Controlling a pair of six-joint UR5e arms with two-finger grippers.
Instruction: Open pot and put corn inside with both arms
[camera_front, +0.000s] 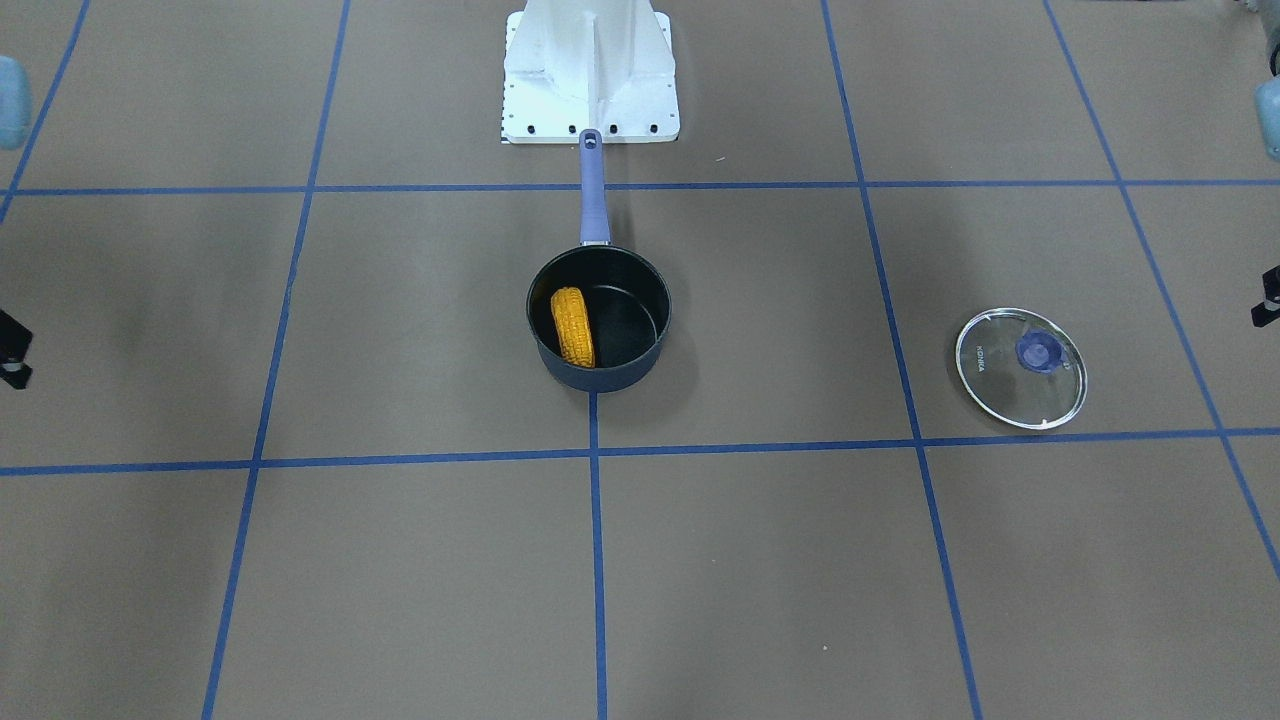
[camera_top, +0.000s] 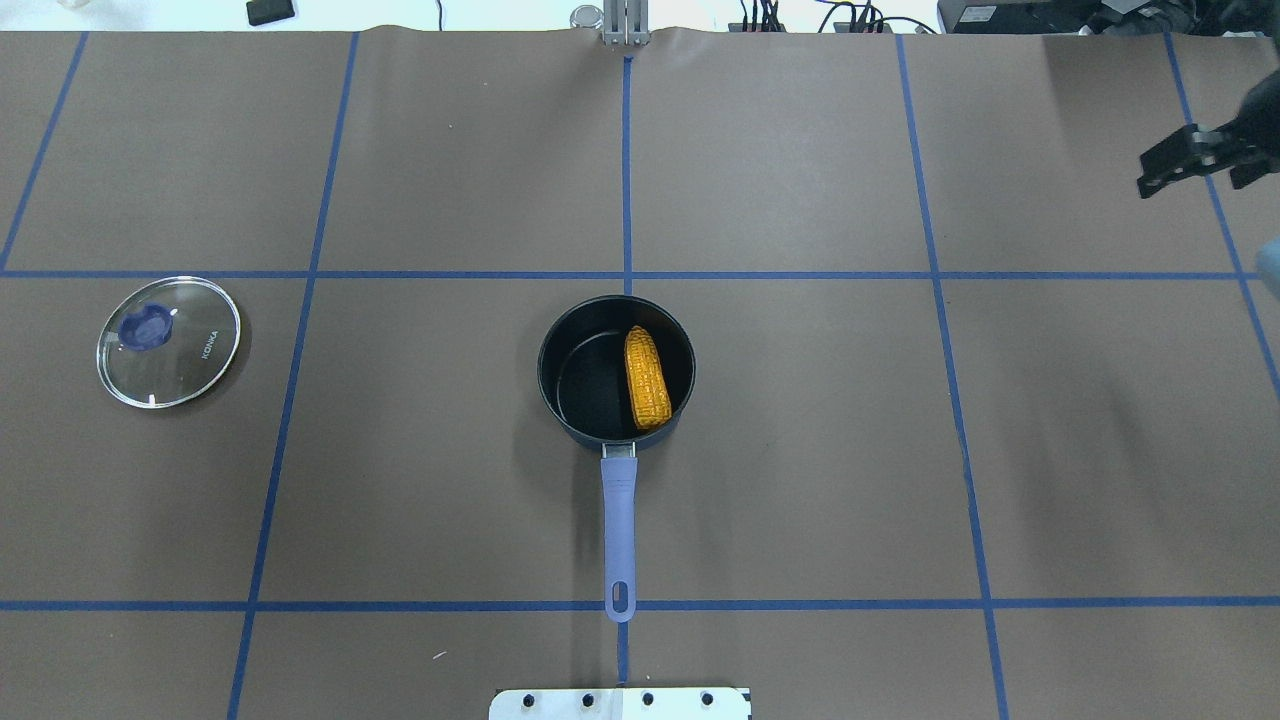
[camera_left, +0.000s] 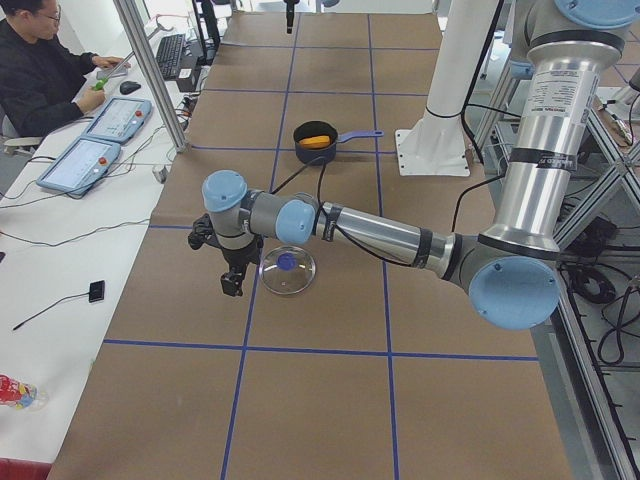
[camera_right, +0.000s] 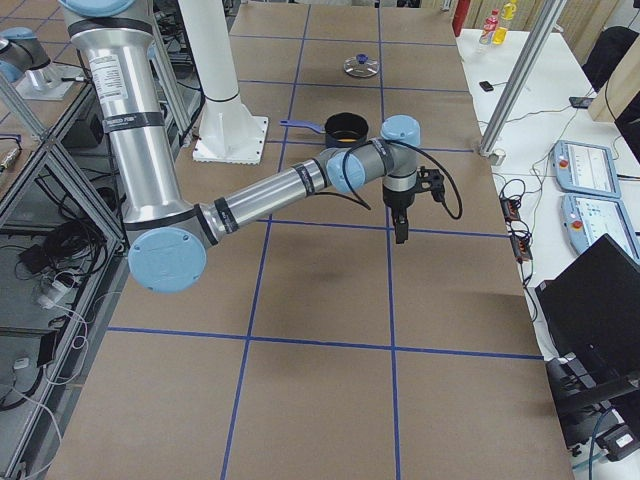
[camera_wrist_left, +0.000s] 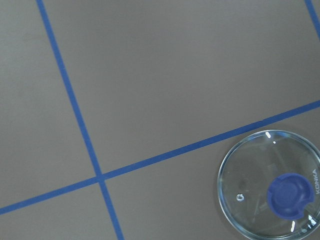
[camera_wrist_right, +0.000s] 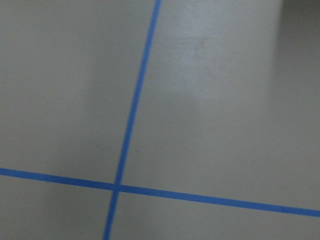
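Our brown tabletop (camera_top: 800, 450) is gridded with blue tape (camera_top: 627, 150), with a white desk (camera_left: 60, 250) alongside. The corn (camera_top: 647, 377) lies inside the open pot (camera_top: 588, 385), its lid (camera_top: 168, 342) well apart. For the left gripper (camera_left: 232, 290) and the right gripper (camera_right: 402, 238), the jaws stand wide open.

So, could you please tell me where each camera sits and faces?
Front-facing: across table, facing robot's base; pot central.
Overhead: behind robot, looking forward; right gripper at edge.
Exterior left: left end; left arm near lid.
Exterior right: right end; right arm near.
Left wrist: down onto lid.
Right wrist: bare table.
Front-facing and overhead share corn in pot.
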